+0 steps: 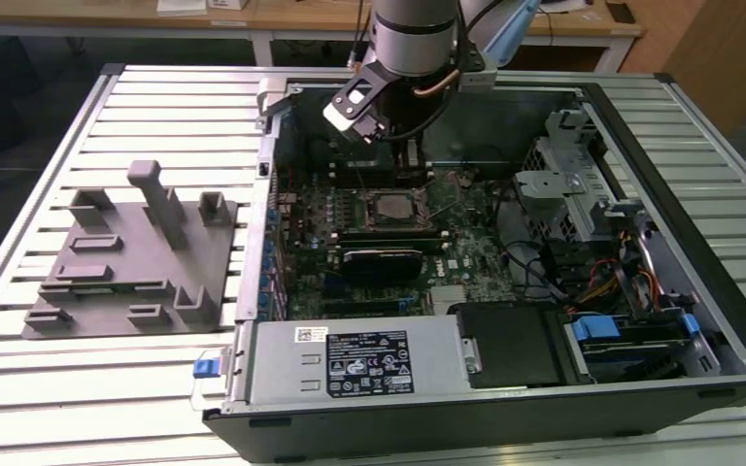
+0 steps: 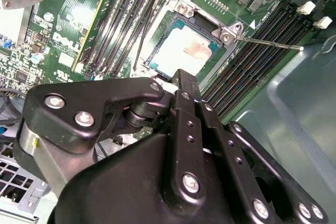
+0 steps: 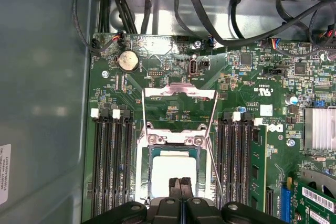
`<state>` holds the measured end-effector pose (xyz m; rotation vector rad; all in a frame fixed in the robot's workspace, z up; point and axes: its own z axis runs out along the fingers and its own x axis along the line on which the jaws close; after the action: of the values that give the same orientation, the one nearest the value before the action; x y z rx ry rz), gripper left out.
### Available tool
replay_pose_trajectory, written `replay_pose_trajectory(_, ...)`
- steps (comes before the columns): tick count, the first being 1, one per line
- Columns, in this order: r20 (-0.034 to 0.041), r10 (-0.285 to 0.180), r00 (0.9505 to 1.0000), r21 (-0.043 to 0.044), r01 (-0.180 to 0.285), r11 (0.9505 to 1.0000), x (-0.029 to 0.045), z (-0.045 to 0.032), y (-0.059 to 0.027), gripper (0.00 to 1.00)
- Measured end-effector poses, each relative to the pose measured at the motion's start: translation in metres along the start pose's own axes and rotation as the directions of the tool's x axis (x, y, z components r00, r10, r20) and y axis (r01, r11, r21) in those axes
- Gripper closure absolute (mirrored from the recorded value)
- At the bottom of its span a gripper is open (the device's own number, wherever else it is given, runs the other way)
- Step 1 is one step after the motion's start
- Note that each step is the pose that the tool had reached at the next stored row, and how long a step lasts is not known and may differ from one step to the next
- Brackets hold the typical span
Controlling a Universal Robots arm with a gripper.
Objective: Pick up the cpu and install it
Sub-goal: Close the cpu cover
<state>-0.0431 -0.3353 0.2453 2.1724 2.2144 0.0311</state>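
A: Where is the cpu [image 3: 170, 174]?

B: It lies flat in the square socket [image 3: 173, 139] on the green motherboard [image 3: 252, 77], its pale, smooth metal top facing up.

A: And the gripper [image 3: 181, 182]?

B: Its two matte black fingers are pressed together with nothing between them, tips just over the chip's edge; contact I cannot tell.

A: The socket hardware?

B: The bright steel load plate [image 3: 180, 92] stands tilted up, and a thin wire lever [image 2: 268, 41] juts out beside it.
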Motion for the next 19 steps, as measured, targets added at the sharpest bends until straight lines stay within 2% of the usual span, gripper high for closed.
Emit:
replay_pose_trajectory(6,0.0002,0.000,1.0000,0.0000,0.000,1.0000,-0.0001,-0.0027,0.0001,0.89)
replay_pose_trajectory(14,0.0001,0.000,1.0000,-0.0017,0.000,1.0000,-0.0003,-0.0180,0.0007,0.89)
replay_pose_trajectory(19,-0.0001,0.000,1.0000,-0.0019,0.000,1.0000,-0.0003,-0.0189,0.0008,0.89)
